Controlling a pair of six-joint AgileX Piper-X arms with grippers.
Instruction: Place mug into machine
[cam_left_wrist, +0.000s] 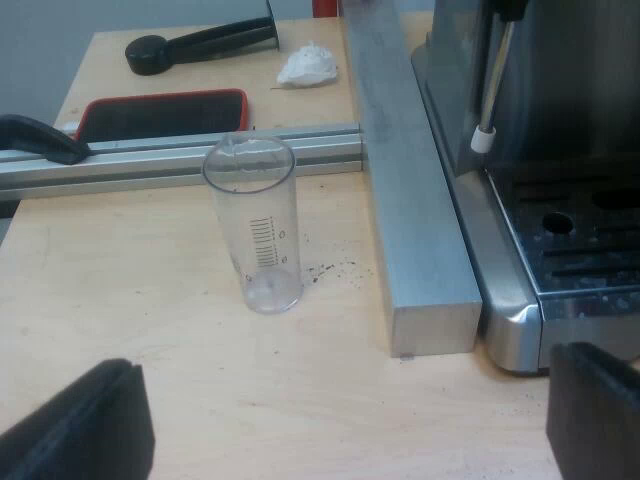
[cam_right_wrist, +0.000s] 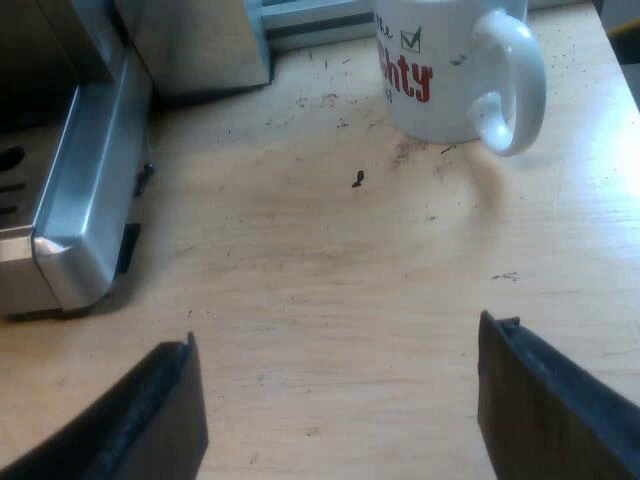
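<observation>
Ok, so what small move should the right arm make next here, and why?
Probably ease the right gripper forward toward the mug. Its fingers are open with nothing held. The mug stands upright on the table ahead of them, untouched and apart from the machine, so closing that gap seems to come first.
</observation>
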